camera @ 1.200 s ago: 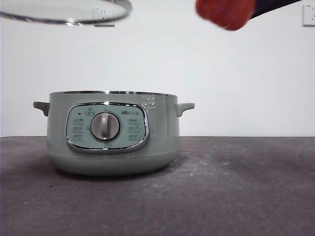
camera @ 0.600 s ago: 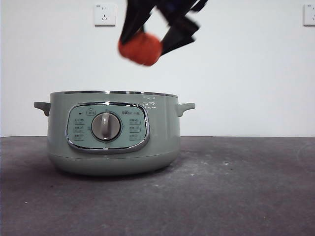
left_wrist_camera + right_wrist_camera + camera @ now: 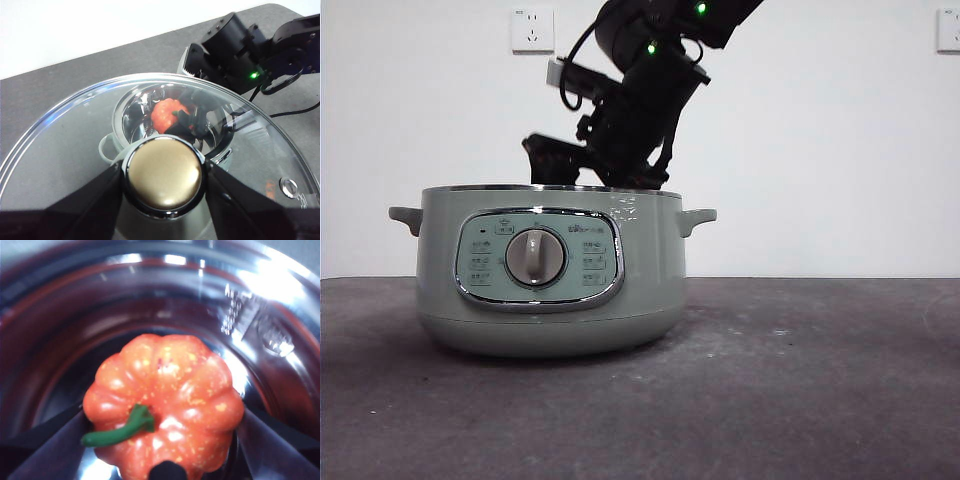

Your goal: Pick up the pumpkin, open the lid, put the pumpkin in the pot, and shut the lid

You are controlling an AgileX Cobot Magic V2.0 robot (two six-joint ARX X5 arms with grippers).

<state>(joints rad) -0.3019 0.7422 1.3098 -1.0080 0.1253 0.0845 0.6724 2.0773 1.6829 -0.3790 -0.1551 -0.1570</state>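
The pale green pot (image 3: pixel 550 270) stands open on the table. My right gripper (image 3: pixel 160 440) is shut on the orange pumpkin (image 3: pixel 165 400), green stem towards the camera, and holds it low inside the shiny pot bowl (image 3: pixel 150 285). In the front view the right arm (image 3: pixel 640 110) reaches down into the pot, and the pumpkin and jaws are hidden behind the wall. My left gripper (image 3: pixel 165 175) is shut on the lid's knob (image 3: pixel 165 170) and holds the clear, chrome-rimmed lid (image 3: pixel 75 150) high above the pot. Through the lid I see the pumpkin (image 3: pixel 165 114) inside the pot (image 3: pixel 131 117).
The dark grey table (image 3: pixel 800 380) stretches to the right of and in front of the pot. A white wall with two sockets (image 3: pixel 532 28) stands behind. The right arm's body (image 3: pixel 240 55) leans over the pot's far side, with a cable trailing.
The right gripper has come down with the pumpkin from above the rim into the pot. The lid, seen at the top left one second ago, has left the front view.
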